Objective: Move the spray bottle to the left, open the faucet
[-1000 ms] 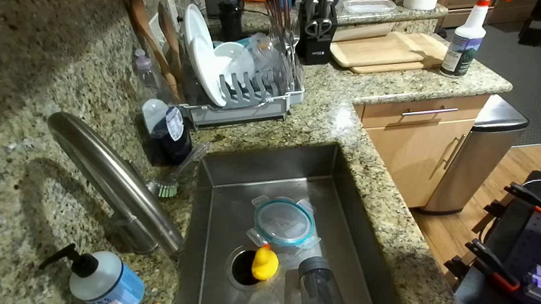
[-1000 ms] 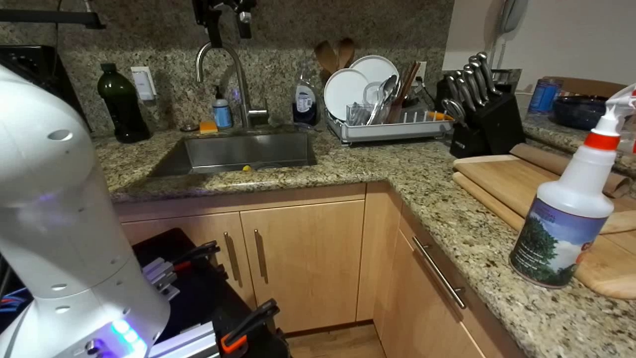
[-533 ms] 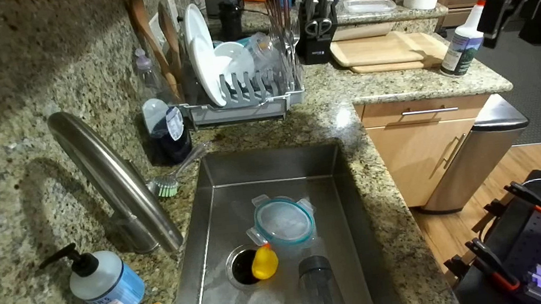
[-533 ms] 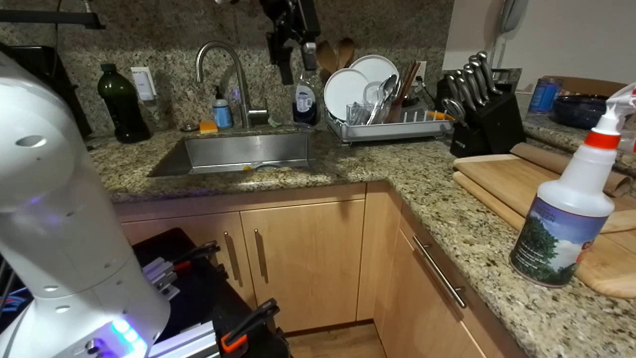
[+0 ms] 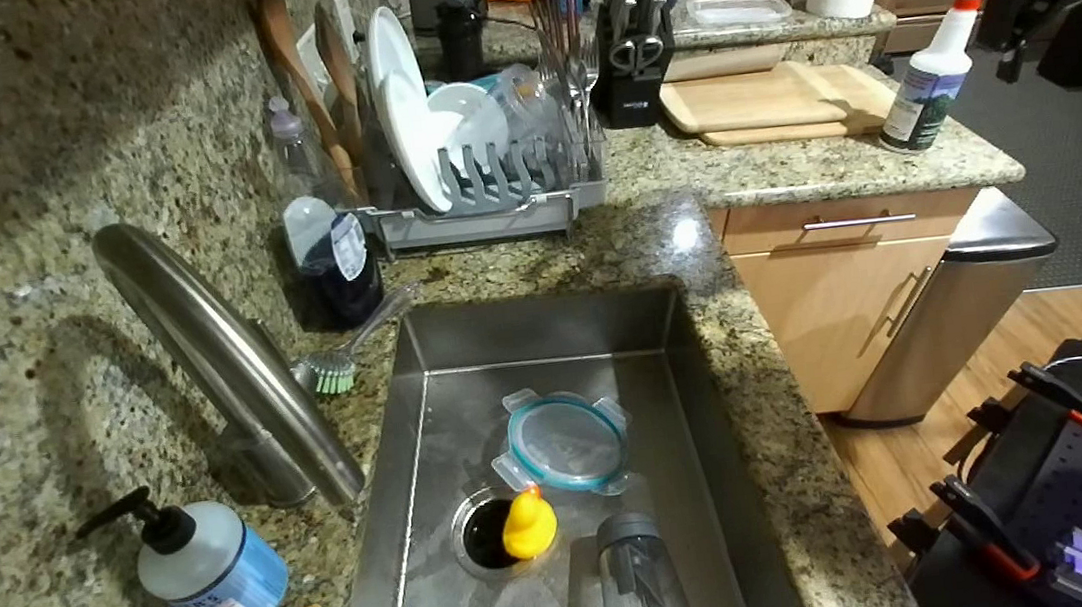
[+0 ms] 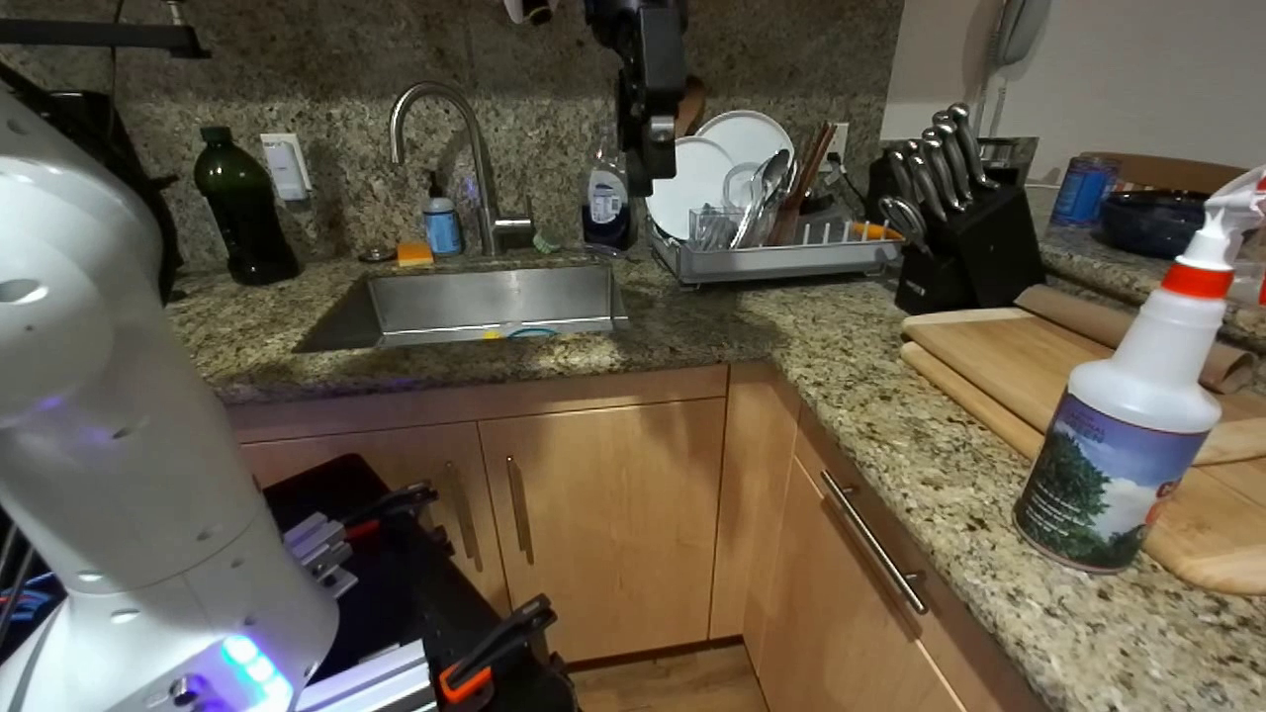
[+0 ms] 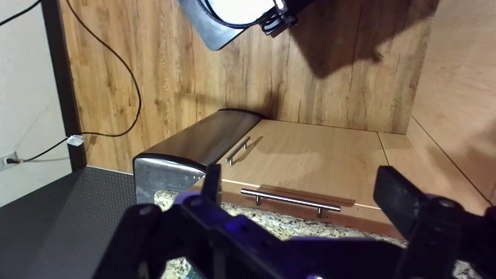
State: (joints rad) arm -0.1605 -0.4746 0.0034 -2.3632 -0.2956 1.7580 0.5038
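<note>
The spray bottle, white with a blue and green label and red-orange trigger, stands upright on the side counter, near its edge. In an exterior view the spray bottle appears large at the right. My gripper is open, its fingers wide apart with only the drawer front and counter seen between them. In an exterior view the gripper overlaps the bottle's trigger region in the picture; contact cannot be made out. In the exterior view the gripper hangs well away from the bottle. The steel faucet arches beside the sink.
The sink holds a yellow duck, a round lid and a clear bottle. Cutting boards, a knife block and a dish rack stand behind. A steel bin stands below the counter.
From above the faucet the gripper has swung towards the dish rack, dropping lower and turning. It is still in sight beside the spray bottle's head. The bottle and faucet have not moved.
</note>
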